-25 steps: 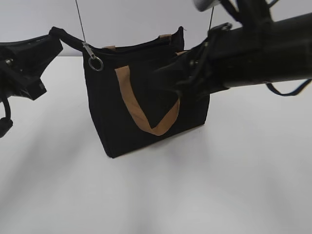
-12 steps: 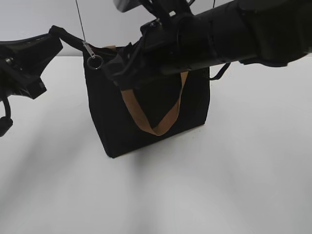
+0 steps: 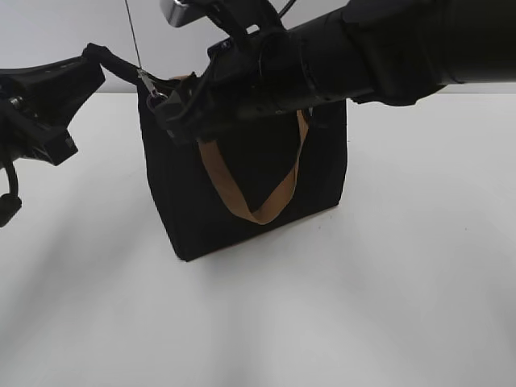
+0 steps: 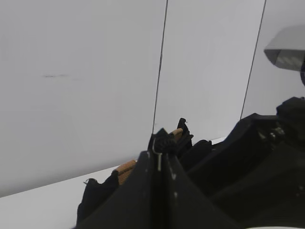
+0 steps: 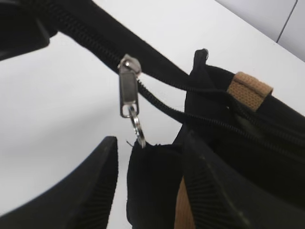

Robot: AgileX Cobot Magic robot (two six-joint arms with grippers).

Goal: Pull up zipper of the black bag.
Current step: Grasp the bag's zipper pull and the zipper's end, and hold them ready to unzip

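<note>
The black bag (image 3: pixel 201 218) stands upright on the white table, its tan handle (image 3: pixel 258 211) hanging on the front. The zipper (image 3: pixel 148 83) sits at the bag's top left corner, on a track that runs off to the left. My left gripper (image 3: pixel 90 55) is shut on the end of that track (image 4: pixel 161 143) and holds it taut. My right gripper (image 3: pixel 165 109) reaches across the bag's front and is open. In the right wrist view the silver zipper pull (image 5: pixel 128 90) and its ring (image 5: pixel 137 126) hang just beyond the open fingers (image 5: pixel 150 148), untouched.
The white table (image 3: pixel 363 306) spreads around the bag. The right arm (image 3: pixel 387 48) covers the bag's upper right. A grey panelled wall (image 4: pixel 95 71) stands behind. A tan handle patch (image 5: pixel 249 89) sits beside the track.
My right arm has swung left across the bag's front, bringing its open gripper up to the zipper at the top left corner. The left gripper has not moved.
</note>
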